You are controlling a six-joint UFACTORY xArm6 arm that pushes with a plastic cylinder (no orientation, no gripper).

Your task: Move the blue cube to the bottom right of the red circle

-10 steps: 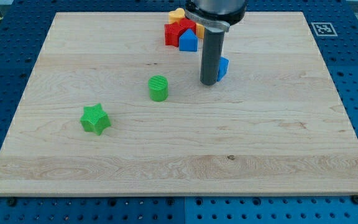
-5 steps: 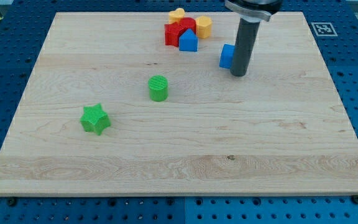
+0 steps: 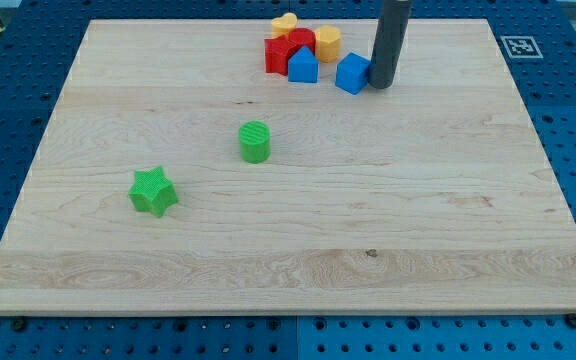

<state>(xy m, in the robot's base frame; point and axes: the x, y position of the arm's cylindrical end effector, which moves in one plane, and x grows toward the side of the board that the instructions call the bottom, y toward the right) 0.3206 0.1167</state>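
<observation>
While the blue cube (image 3: 352, 73) sits near the desk's (image 3: 288, 250) top edge, my tip (image 3: 382, 86) touches its right side; this arm carries no jaws, only the rod. Left of the tip beyond the cube cluster a blue house-shaped block (image 3: 303, 66), red blocks (image 3: 286, 50) and two yellow blocks (image 3: 327, 41). Bare wood spreads right and below. A green cylinder (image 3: 255, 141) and green star (image 3: 153, 191) lie well apart, lower left.

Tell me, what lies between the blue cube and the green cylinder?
Nothing. In the camera view, only bare board lies between the blue cube and the green cylinder. My tip is at the cube's right side.
</observation>
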